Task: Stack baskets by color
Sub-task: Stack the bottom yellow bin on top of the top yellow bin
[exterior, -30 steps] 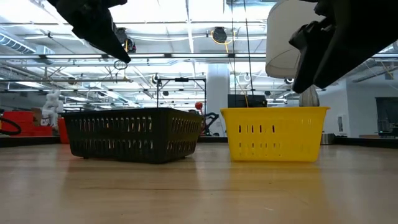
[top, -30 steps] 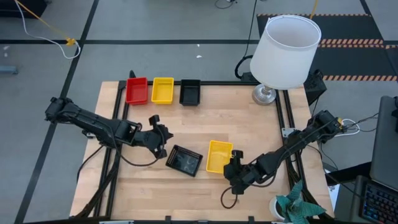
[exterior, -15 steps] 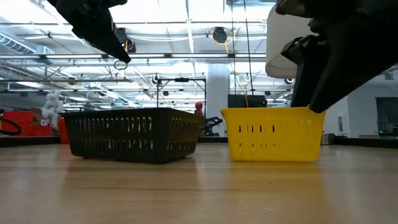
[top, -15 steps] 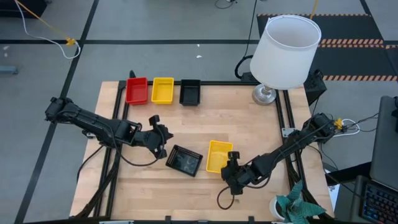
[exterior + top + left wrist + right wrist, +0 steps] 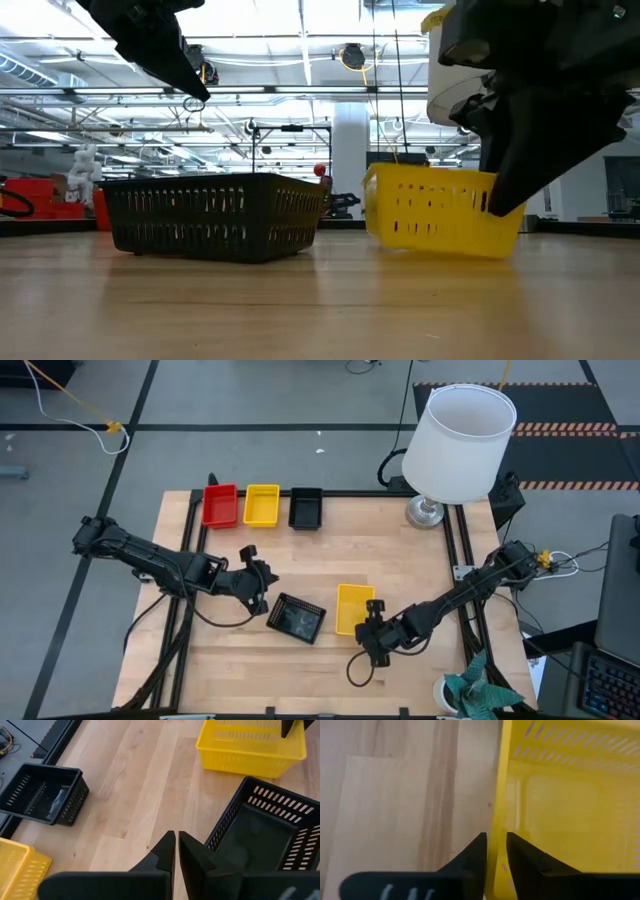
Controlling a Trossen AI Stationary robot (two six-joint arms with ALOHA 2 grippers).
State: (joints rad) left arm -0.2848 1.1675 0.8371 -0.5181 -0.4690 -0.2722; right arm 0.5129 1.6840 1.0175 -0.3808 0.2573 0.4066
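Observation:
A yellow basket [image 5: 352, 606] sits near the table's middle front, with my right gripper [image 5: 372, 622] shut on its wall at the near right corner. In the low view this yellow basket [image 5: 440, 208] is tilted. To its left a black basket [image 5: 297, 618] rests flat on its base. My left gripper [image 5: 260, 596] hovers shut above the table beside that black basket [image 5: 265, 830], touching nothing. A red basket [image 5: 220, 506], a yellow basket [image 5: 262, 504] and a black basket [image 5: 306, 508] stand in a row at the far edge. My right gripper pinches the yellow basket's side wall [image 5: 496, 840] at its rim, one finger [image 5: 525, 855] inside the basket and one outside. The fingers slant down from the near right. The basket sits tilted, its end under the gripper [image 5: 505, 250] low on the table and its other end [image 5: 385, 235] raised.
A large white lamp [image 5: 462, 440] stands at the far right corner. A green plant [image 5: 480, 695] sits at the near right corner. Bare wood lies between the far row and the two baskets in front.
My right gripper has come down toward the yellow basket and shut on its wall. The basket, flat on the table before, has tipped, with its left end lifted.

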